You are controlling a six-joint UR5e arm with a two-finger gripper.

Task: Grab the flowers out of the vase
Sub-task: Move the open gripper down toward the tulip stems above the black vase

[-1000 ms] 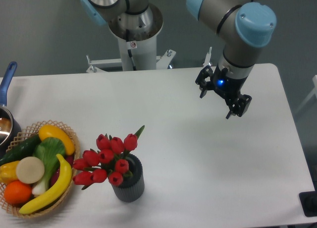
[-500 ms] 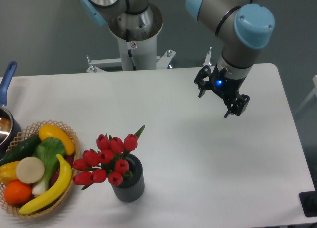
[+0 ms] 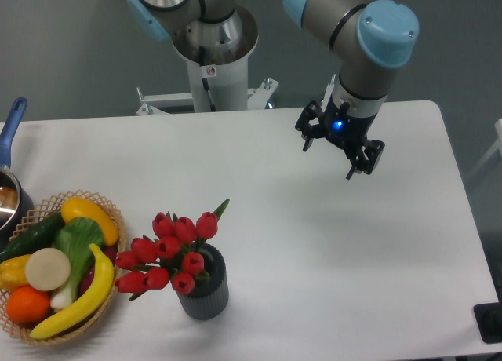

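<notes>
Red tulip buds with green leaves [image 3: 171,251] stand bunched in the short dark grey ribbed vase [image 3: 204,289], spilling wider than its mouth. Just left of the vase sits a woven wicker basket [image 3: 110,213] of colourful fake produce. Well up and right of the vase, the black two-finger gripper [image 3: 329,157] hangs with jaws apart, holding nothing.
</notes>
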